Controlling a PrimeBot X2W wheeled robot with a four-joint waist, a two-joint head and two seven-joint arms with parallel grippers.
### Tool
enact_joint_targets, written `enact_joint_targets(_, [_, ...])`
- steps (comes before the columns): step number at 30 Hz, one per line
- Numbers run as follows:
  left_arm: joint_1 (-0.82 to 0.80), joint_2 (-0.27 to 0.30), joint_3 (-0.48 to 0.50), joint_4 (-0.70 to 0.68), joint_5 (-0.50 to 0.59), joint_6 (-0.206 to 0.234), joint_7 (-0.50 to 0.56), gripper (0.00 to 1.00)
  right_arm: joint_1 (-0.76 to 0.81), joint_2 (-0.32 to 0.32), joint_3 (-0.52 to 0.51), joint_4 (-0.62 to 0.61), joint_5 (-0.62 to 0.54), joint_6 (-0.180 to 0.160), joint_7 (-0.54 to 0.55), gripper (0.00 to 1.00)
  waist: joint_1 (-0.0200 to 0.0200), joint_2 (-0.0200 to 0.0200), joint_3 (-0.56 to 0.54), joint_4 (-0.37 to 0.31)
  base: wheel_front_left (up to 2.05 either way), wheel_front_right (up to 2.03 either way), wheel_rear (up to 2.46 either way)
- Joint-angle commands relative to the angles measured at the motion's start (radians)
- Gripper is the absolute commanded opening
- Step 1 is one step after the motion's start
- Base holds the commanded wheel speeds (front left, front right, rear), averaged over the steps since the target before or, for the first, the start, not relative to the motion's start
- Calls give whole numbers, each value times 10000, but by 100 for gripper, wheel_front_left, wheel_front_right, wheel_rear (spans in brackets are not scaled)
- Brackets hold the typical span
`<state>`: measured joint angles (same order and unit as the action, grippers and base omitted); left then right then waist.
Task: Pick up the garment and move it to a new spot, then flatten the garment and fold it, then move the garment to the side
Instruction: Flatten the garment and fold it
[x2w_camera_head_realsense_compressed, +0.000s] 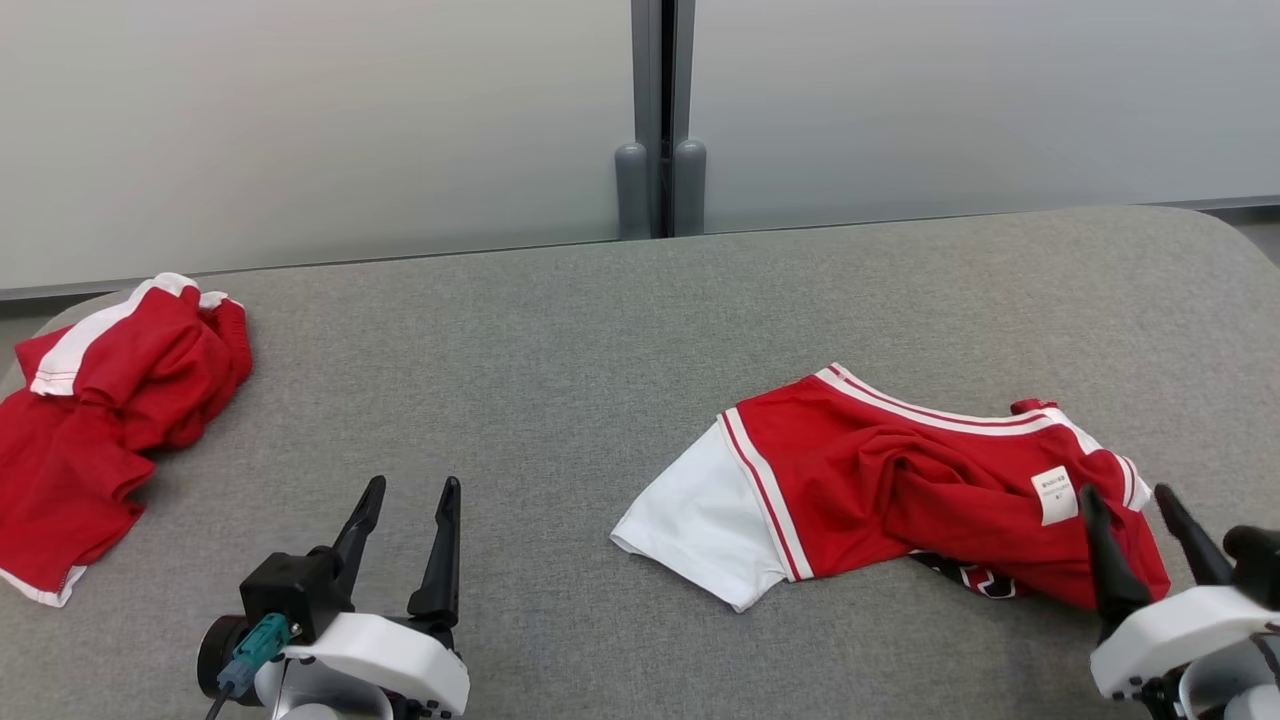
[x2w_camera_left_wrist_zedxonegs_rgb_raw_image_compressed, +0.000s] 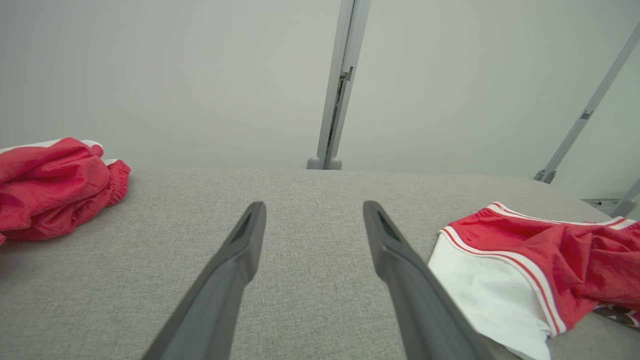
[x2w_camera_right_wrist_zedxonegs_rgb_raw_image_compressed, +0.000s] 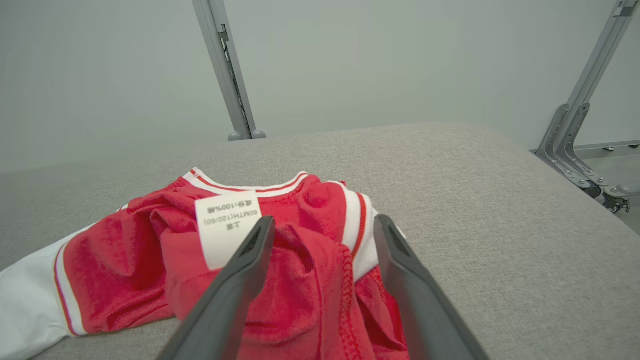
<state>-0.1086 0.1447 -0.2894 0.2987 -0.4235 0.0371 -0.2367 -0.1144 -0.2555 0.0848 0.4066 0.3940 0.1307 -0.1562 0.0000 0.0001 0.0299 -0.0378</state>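
Rumpled red-and-white garment (x2w_camera_head_realsense_compressed: 880, 480) on coarse grey table (x2w_camera_head_realsense_compressed: 560, 350); left fingers (x2w_camera_head_realsense_compressed: 443, 540), right fingers (x2w_camera_head_realsense_compressed: 1105, 560) apart.

the left gripper (x2w_camera_head_realsense_compressed: 415, 483) sits at the lower left of the head view, its two long dark fingers (x2w_camera_head_realsense_compressed: 437, 560) pointing up, leaning slightly right and spread wide apart, its white wrist (x2w_camera_head_realsense_compressed: 385, 650) low behind them. the right gripper (x2w_camera_head_realsense_compressed: 1127, 492) sits at the lower right edge, fingers likewise parted and leaning slightly left, its white wrist partly cut off by the frame
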Motion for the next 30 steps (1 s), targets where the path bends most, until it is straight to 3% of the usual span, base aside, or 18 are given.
enact_joint_targets(1, [-107, 68, 23, -35, -55, 37, -5, 100, -115, 46, -133, -294, -80, 2, -116, 100, 0, -1, -22, 45, 0, 0, 0])
enact_joint_targets(12, [-217, 160, 13, -415, -84, 156, 131, 100, 100, 736, -878, -2543, -559, 2, -244, 100, 0, -1, -108, 340, 0, 0, 0])
enact_joint_targets(18, [-73, 129, -177, -767, -122, 185, 479, 100, 465, 1217, -1239, -3012, -861, 2, 41, 100, 0, -1, -122, 375, 0, 0, 0])
enact_joint_targets(23, [-465, 190, -669, -653, -187, -210, 1335, 100, 438, 1306, -1226, -3185, -1034, 2, 320, 100, 0, -1, -34, 172, 0, 0, 0])
enact_joint_targets(30, [-1373, 103, -1500, -73, -405, -827, 3312, 100, 173, 1237, -931, -3299, -967, 2, 483, 100, 0, -1, 294, -290, 0, 0, 0])
